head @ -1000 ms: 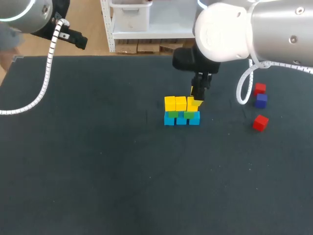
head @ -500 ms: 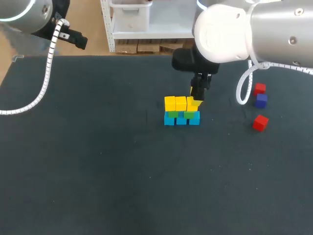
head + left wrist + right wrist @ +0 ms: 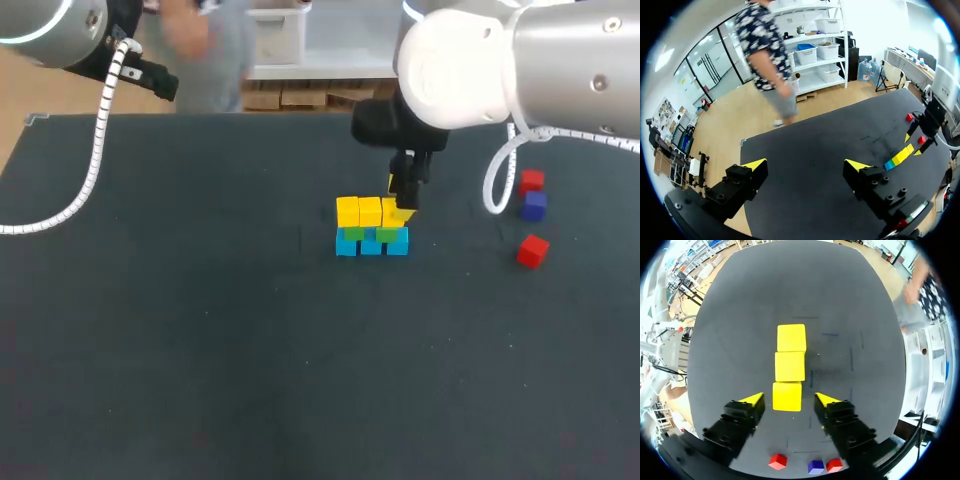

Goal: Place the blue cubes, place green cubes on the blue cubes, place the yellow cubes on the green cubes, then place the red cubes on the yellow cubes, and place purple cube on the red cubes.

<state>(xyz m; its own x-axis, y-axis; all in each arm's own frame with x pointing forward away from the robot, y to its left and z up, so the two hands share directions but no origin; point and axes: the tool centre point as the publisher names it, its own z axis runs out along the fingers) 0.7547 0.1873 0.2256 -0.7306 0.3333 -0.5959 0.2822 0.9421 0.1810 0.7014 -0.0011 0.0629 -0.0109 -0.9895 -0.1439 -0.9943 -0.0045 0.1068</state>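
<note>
Three blue cubes [image 3: 371,246] stand in a row mid-table, with green cubes [image 3: 354,233] on them and three yellow cubes [image 3: 370,211] on top. My right gripper [image 3: 788,399] hangs open straddling the nearest yellow cube [image 3: 787,396], with a gap on each side of it; in the head view the right gripper [image 3: 402,203] is over the row's right end. Two red cubes [image 3: 531,180] [image 3: 532,250] and a purple cube [image 3: 534,205] lie at the right. My left gripper [image 3: 805,165] is open and holds nothing, high over the table's far-left corner, far from the stack [image 3: 900,159].
To the right of the right gripper lie the loose red cube [image 3: 777,460], the purple cube [image 3: 815,467] and the other red cube [image 3: 834,465]. The dark table [image 3: 200,330] stretches wide to the left and front of the stack.
My right gripper's fingers have spread apart and let go of the right-hand yellow cube, which now rests on the stack. The left arm has not moved.
</note>
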